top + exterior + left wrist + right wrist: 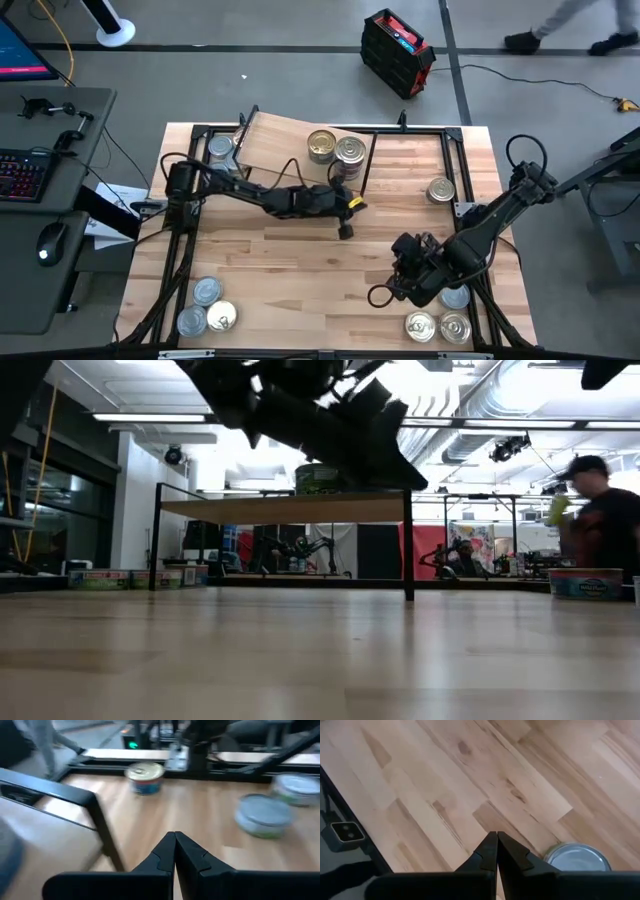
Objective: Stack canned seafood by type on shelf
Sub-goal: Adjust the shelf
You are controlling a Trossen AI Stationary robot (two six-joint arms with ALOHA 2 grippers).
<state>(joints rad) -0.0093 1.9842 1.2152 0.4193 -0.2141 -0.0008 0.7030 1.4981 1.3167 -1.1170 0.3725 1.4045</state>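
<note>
Lying just beside right hand (496,851): silver tin (576,857).

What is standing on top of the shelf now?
On the shelf a single tin and a stack of two stand side by side near its right edge. The left arm hides part of the board, so more cannot be excluded.

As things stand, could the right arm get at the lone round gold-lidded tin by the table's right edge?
Probably yes. The right gripper, fingers shut and empty, hovers over bare tabletop, and nothing lies between it and the lone gold-lidded tin. The fingers would have to open first.
</note>
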